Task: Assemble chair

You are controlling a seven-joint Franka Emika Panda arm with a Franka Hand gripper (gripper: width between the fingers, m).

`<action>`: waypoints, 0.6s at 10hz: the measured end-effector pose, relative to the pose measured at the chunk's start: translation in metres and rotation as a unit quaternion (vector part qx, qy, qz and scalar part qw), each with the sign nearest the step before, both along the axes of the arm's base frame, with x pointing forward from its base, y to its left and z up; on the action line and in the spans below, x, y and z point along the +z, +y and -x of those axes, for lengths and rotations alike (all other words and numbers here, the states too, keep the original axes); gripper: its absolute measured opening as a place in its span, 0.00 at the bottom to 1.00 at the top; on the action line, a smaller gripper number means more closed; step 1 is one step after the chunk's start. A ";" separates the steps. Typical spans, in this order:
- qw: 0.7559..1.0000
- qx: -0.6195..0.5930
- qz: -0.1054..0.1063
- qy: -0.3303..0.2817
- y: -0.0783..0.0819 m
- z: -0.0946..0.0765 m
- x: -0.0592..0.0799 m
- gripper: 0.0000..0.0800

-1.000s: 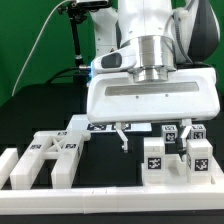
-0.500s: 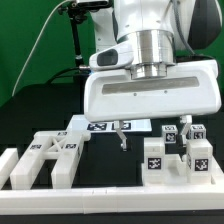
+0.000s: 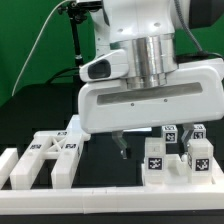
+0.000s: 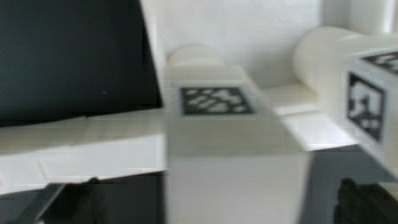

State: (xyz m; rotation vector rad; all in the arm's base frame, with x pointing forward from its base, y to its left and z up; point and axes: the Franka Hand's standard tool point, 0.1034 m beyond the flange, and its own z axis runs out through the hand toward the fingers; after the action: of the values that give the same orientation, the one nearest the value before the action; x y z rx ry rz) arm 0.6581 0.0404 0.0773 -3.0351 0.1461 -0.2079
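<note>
My black table (image 3: 105,172) carries the chair (image 3: 52,157) as partly joined white parts: bars on the exterior view's left, tagged blocks (image 3: 178,157) on its right. I can see two tagged legs set upright in the white seat, so I judge part of the assembly is left. One tagged bar (image 4: 217,130) lies between my gripper's (image 4: 210,203) jaws, spread wide, gripping nothing

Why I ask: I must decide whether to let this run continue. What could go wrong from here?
1. In the wrist view the jaws stand open over a tagged white bar, with a second tagged part close beside it. Coming down, they might clip or shove that neighbour.
2. In the exterior view the arm hides the spot beneath it, so a skewed grasp could go unnoticed, and the tagged cubes nearby might get bumped.
</note>
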 end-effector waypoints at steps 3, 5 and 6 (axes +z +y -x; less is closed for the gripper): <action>0.999 -0.012 -0.011 0.049 -0.003 0.009 -0.006 0.80; 0.998 -0.042 -0.014 0.052 -0.003 0.009 -0.006 0.60; 0.995 -0.084 -0.019 0.056 -0.003 0.009 -0.006 0.35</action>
State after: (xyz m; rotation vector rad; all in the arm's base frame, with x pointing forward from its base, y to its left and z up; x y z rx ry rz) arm 0.6493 0.0377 0.0713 -2.9978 0.4091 -0.0466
